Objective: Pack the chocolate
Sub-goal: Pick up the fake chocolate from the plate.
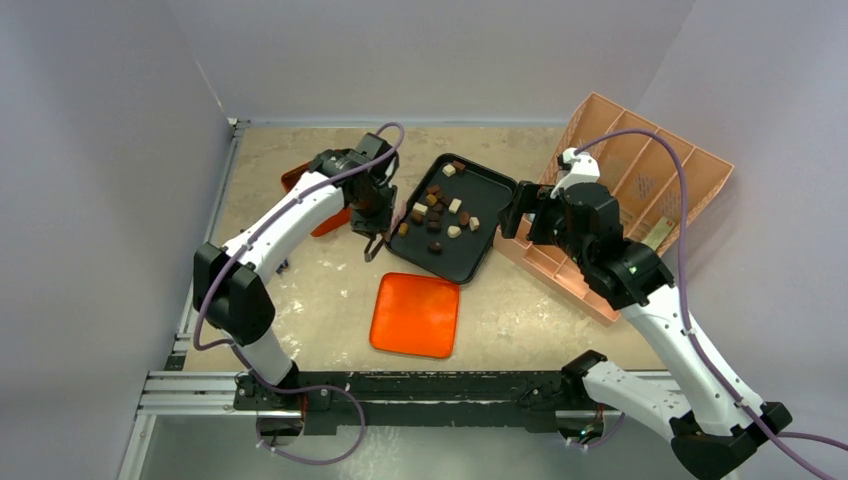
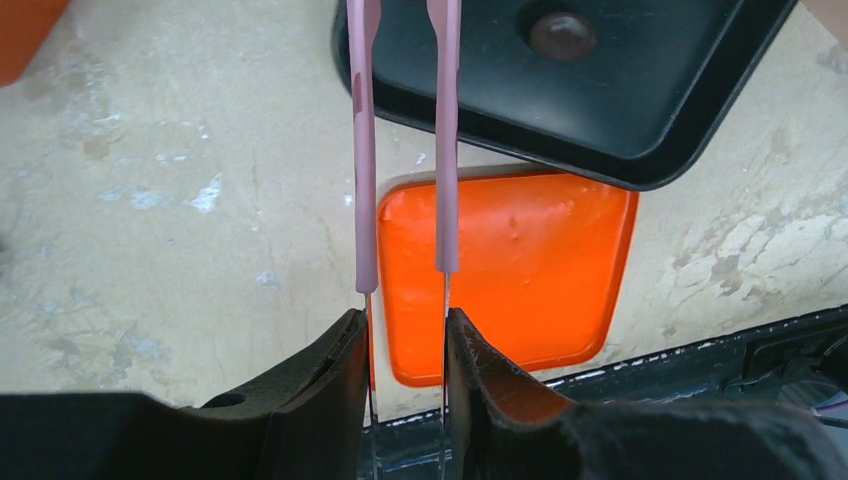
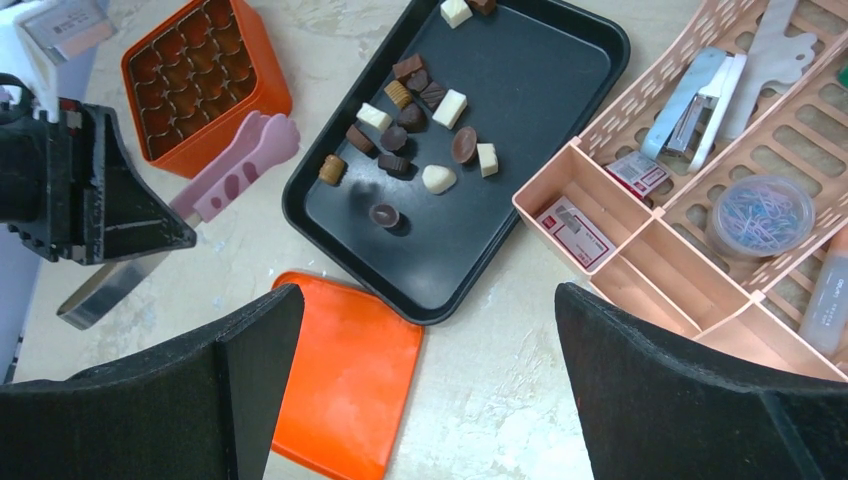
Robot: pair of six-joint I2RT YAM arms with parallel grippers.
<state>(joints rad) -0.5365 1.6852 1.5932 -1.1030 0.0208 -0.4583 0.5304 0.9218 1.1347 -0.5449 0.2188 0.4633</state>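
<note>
Packing looks barely begun, if begun at all. The chocolate (image 3: 410, 110) lies loose in the black tray (image 3: 545, 80), bunched toward the tray's upper left in the right wrist view, with one dark piece apart lower down. The orange box (image 3: 205, 75) sits at the upper left of that view, near the tray's corner. Its cells look empty (the far rows are too dim to be sure). The lid (image 1: 415, 315) lies flat on the bench (image 1: 300, 290) at lower centre of the top view, just below the tray.

The left pincer (image 2: 405, 325) is clenched on pink tongs (image 2: 447, 150). Their tips end by the tray's left rim, between box and tray, and I can see nothing carried in them. The right pincer (image 3: 428, 295) gapes wide, grasping nothing, by the tray's right rim.

By my reading, every piece has yet to go into a cell, and the lid probably goes on last.
</note>
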